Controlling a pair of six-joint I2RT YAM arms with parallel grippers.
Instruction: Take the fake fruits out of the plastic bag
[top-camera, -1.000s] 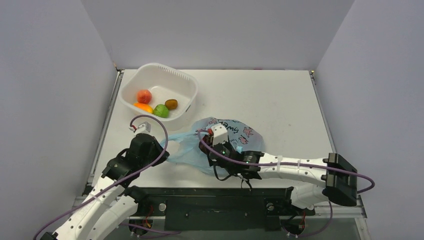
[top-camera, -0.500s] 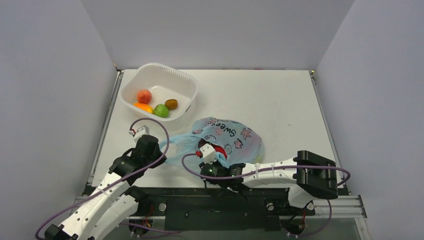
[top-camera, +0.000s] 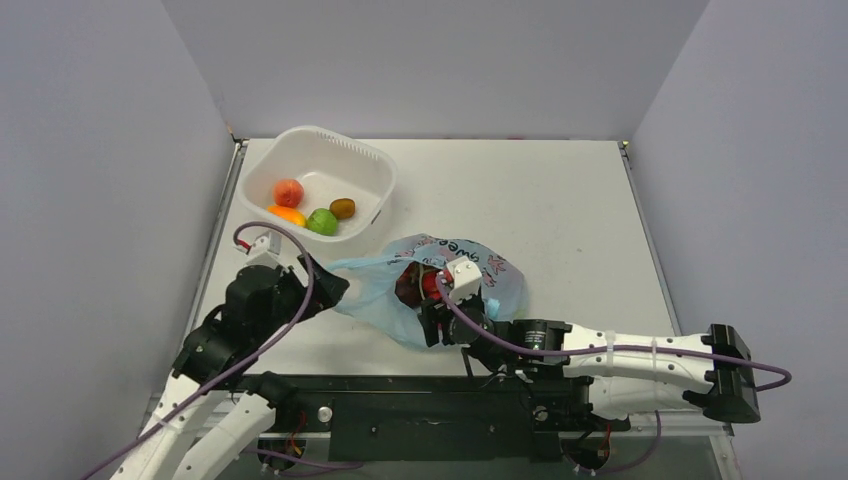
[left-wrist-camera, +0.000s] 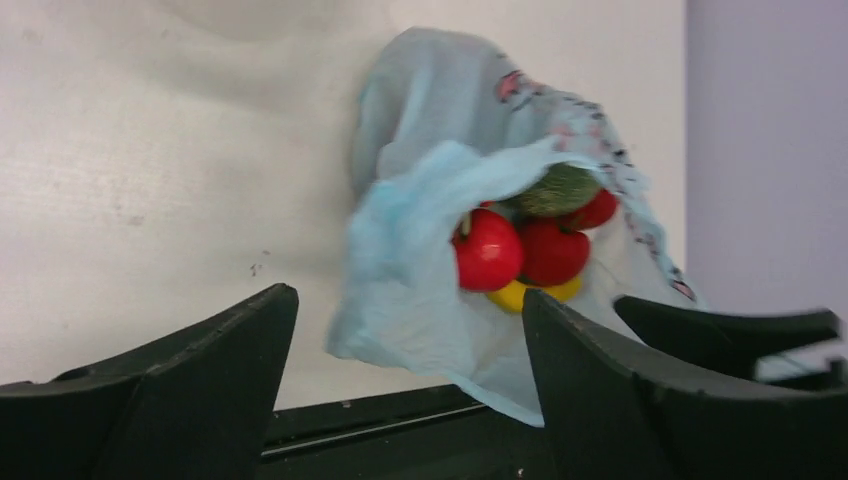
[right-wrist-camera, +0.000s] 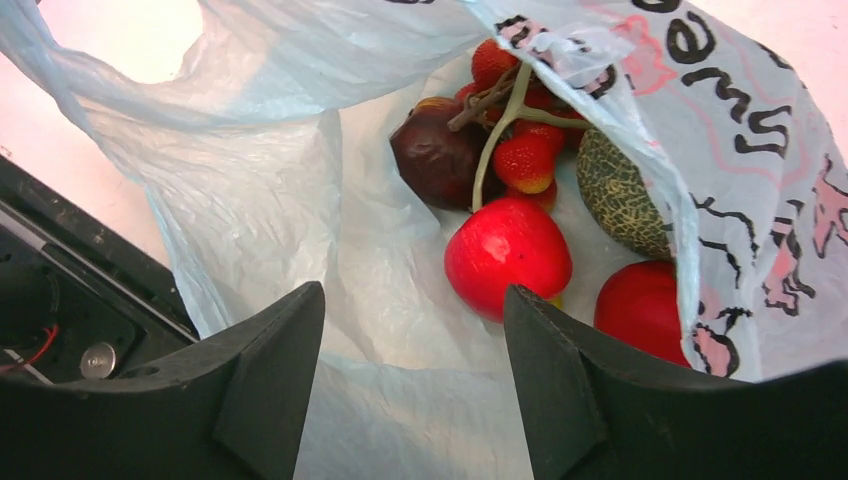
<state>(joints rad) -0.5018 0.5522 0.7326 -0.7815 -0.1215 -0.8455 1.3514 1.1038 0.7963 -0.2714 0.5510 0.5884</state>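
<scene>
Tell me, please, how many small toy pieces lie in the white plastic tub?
4: a round red-orange plastic piece, an elongated orange piece beside it, a round lime-green piece, a brown oval piece rightmost. None looks hidden.

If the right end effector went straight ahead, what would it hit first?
Probably the red apple just inside the plastic bag, though the right end effector may brush the bag's film first.

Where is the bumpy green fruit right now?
In the right wrist view the green gourd lies inside the plastic bag, on the right under the printed film, beside the red berry bunch and above the red apple.
</scene>
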